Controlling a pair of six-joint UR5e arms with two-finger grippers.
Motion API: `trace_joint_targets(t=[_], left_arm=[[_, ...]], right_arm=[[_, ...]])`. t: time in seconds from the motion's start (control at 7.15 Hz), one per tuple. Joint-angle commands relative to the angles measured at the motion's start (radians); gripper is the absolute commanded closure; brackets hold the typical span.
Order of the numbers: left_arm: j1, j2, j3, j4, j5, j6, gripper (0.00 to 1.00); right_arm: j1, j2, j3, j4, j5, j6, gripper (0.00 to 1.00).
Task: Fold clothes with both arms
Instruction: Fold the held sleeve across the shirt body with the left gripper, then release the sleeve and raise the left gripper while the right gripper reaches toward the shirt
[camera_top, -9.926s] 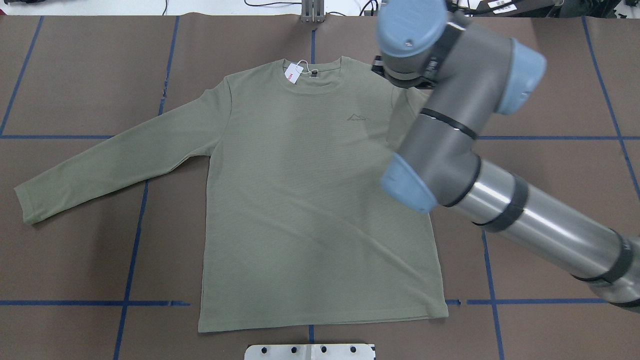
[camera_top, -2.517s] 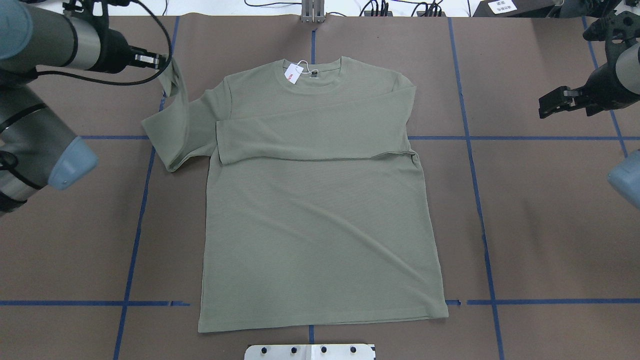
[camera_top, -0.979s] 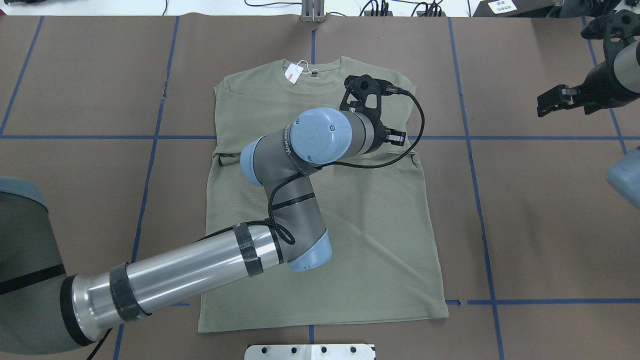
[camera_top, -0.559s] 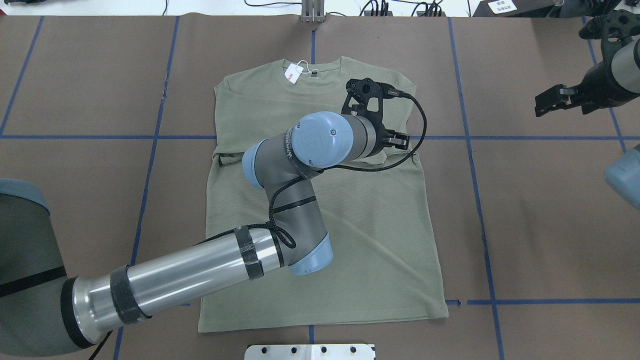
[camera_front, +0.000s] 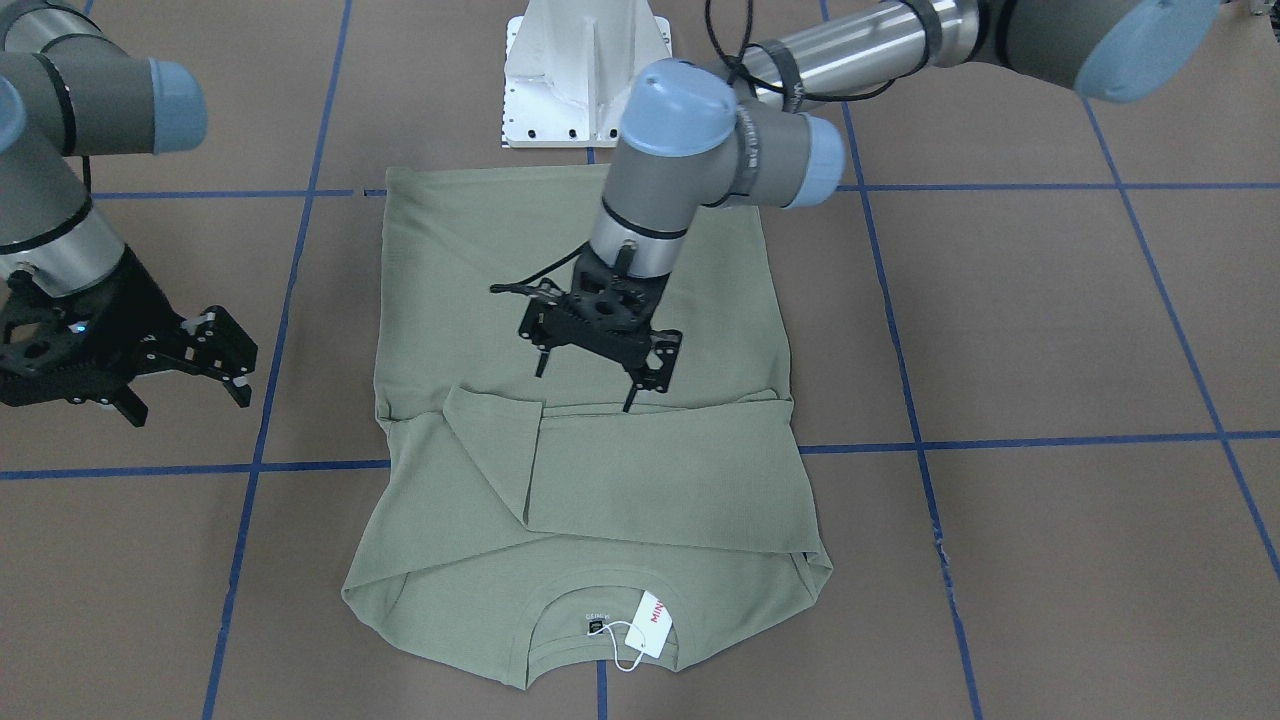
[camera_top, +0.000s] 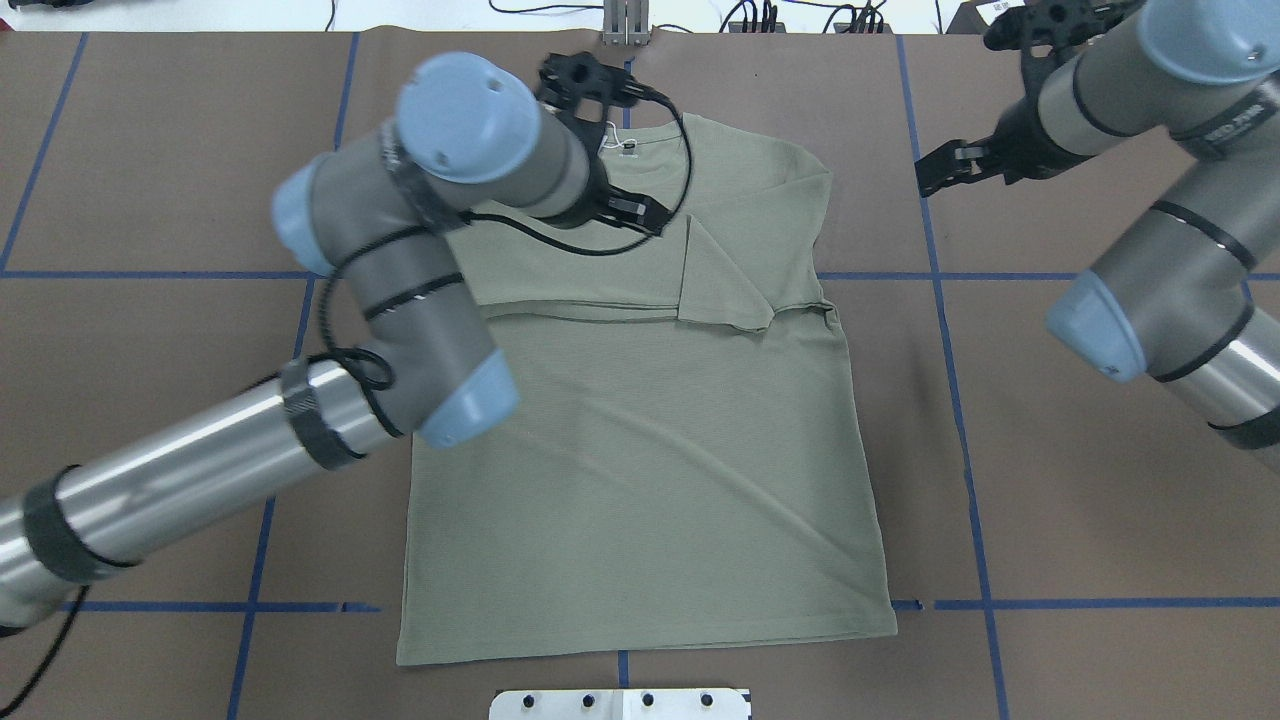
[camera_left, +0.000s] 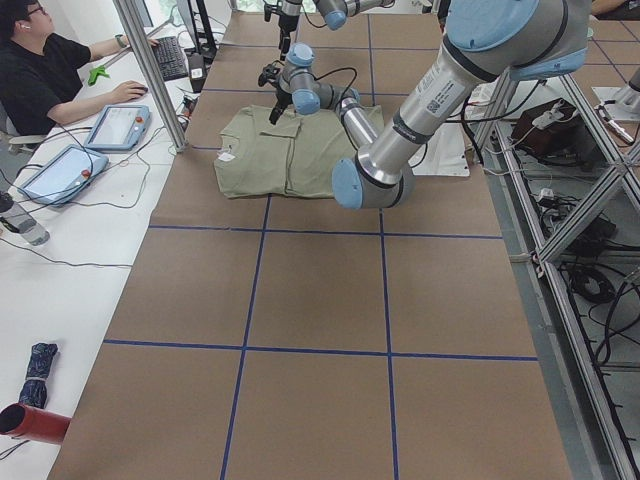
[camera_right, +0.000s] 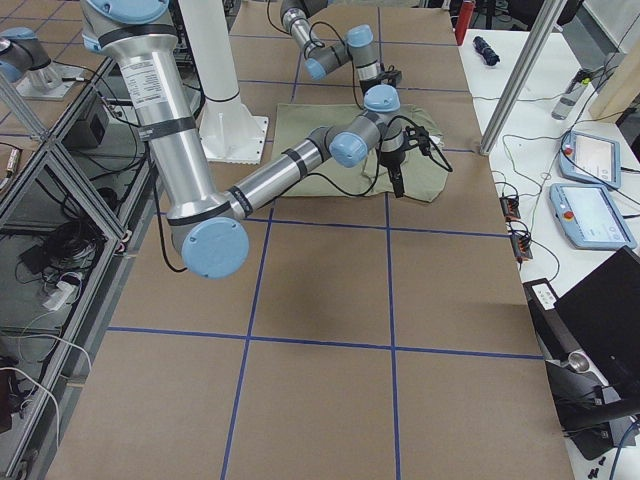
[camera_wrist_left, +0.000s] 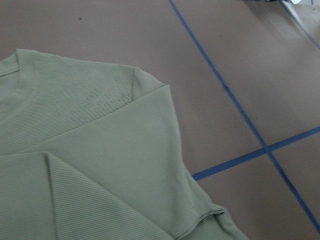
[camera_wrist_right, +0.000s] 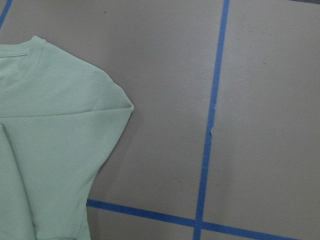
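Exterior front-facing: the olive shirt (camera_front: 600, 500) was laid flat on the brown counter (camera_front: 1000, 330), both sleeves folded across the chest. The left hand (camera_front: 590, 385) was held spread and empty above it. The right hand (camera_front: 185, 385) was seen beside the shirt, also spread and empty.

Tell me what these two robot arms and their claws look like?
Both the left arm and right arm are shiny silver tubes with grey joints, light-blue caps and black bands. A black cable loops along the left one. The left gripper and right gripper are black, two-fingered claws.
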Motion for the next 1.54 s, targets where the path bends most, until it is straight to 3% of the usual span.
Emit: trace_joint_targets(t=[0.0, 0.28, 0.56, 0.84, 1.12, 1.26, 1.4], left_arm=[[-0.17, 0.183, -0.146, 0.027, -0.159, 0.172, 0.0], [-0.224, 0.265, -0.143, -0.063, -0.179, 0.211, 0.0], [-0.273, 0.349, -0.137, -0.183, -0.302, 0.244, 0.0], [-0.273, 0.369, -0.137, -0.211, -0.3, 0.233, 0.0], [-0.273, 0.371, -0.135, -0.211, -0.3, 0.231, 0.0], [-0.273, 0.371, -0.135, -0.211, -0.3, 0.231, 0.0], [-0.273, 0.371, -0.135, -0.211, -0.3, 0.231, 0.0]], right_arm=[[-0.081, 0.154, -0.088, -0.05, -0.047, 0.076, 0.01], [-0.203, 0.322, -0.112, -0.248, -0.209, 0.085, 0.11], [-0.312, 0.409, -0.185, -0.354, -0.334, 0.086, 0.13], [-0.395, 0.485, -0.356, -0.368, -0.446, 0.132, 0.25], [-0.44, 0.497, -0.394, -0.365, -0.492, 0.149, 0.34], [-0.451, 0.538, -0.46, -0.341, -0.506, 0.151, 0.34], [-0.458, 0.543, -0.508, -0.266, -0.509, 0.151, 0.35]])
